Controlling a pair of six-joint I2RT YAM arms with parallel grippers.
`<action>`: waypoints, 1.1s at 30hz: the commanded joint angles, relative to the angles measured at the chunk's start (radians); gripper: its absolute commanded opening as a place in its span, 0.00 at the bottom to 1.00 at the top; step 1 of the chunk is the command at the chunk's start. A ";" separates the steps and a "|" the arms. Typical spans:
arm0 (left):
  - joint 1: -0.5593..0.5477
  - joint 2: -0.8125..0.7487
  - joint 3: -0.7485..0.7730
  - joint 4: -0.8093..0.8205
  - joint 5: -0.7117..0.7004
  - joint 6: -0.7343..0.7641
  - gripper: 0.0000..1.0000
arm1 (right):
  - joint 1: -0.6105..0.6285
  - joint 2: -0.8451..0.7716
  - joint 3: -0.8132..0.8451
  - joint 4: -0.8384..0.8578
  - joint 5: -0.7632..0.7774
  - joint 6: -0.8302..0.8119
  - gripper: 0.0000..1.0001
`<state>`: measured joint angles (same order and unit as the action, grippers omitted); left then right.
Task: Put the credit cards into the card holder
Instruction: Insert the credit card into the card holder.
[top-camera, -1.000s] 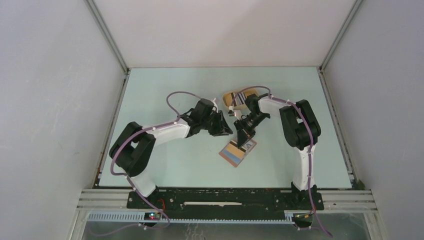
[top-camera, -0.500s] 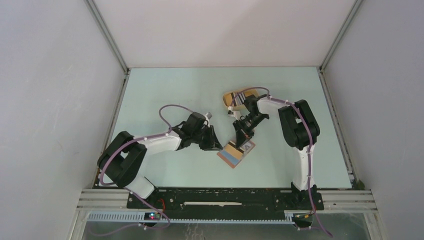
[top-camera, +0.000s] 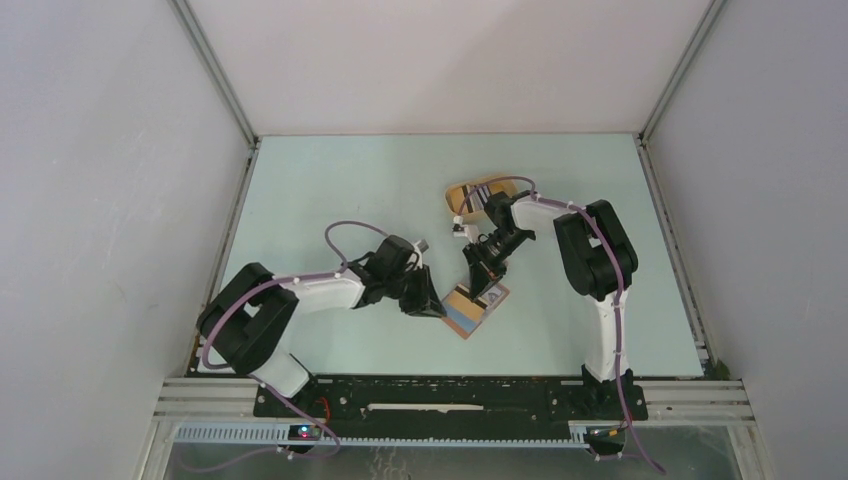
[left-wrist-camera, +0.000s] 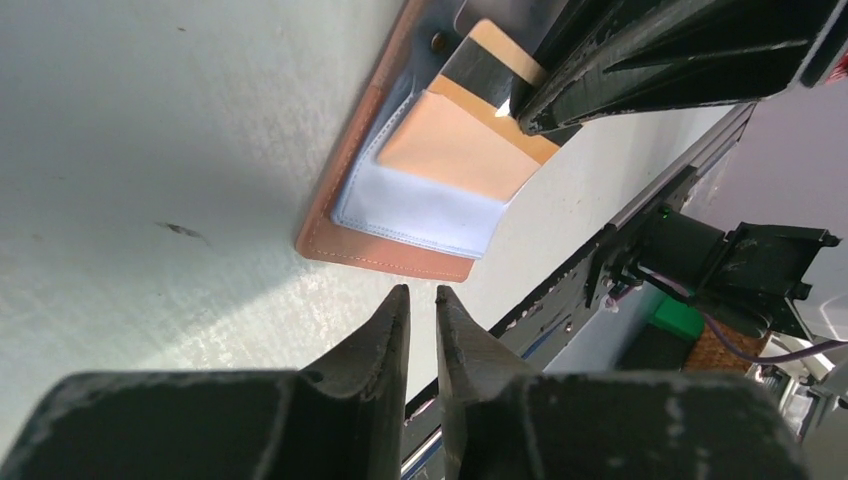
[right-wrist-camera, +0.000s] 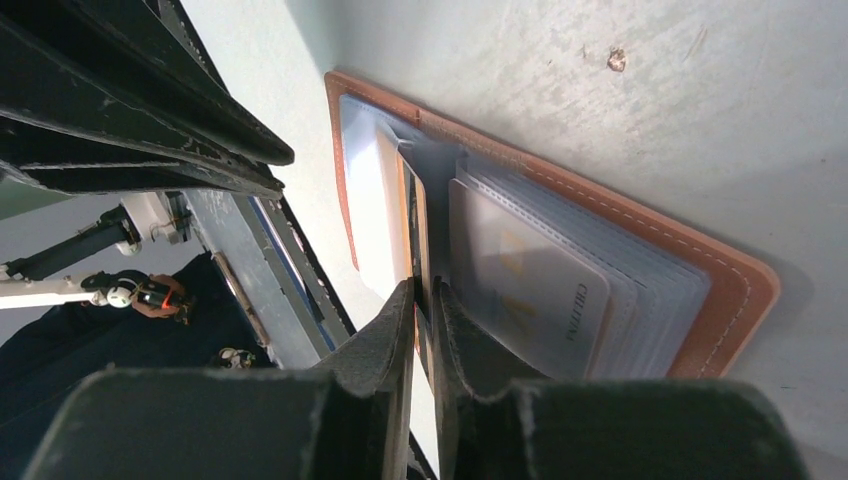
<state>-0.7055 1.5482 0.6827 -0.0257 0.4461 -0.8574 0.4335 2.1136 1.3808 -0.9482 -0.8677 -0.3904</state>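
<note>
1 card holder (top-camera: 466, 315) | R grip (right-wrist-camera: 422, 290) pinches 1 card (right-wrist-camera: 416, 220) | L grip (left-wrist-camera: 422, 295) narrow, empty

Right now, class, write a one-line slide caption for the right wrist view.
Right gripper pinches a card edge-on among the clear pockets of the open brown card holder.
</note>
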 joint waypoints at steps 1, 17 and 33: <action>-0.021 0.030 0.006 0.021 0.028 -0.015 0.20 | 0.013 0.008 -0.007 0.006 0.005 0.003 0.18; -0.021 0.196 0.092 0.022 0.014 -0.011 0.19 | 0.029 0.006 -0.016 0.006 0.016 0.008 0.18; 0.026 0.248 0.100 0.072 -0.007 -0.004 0.19 | 0.011 -0.034 -0.014 0.009 0.013 0.005 0.29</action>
<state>-0.6960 1.7607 0.7631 0.0151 0.5644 -0.8860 0.4416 2.1136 1.3697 -0.9398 -0.8299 -0.3840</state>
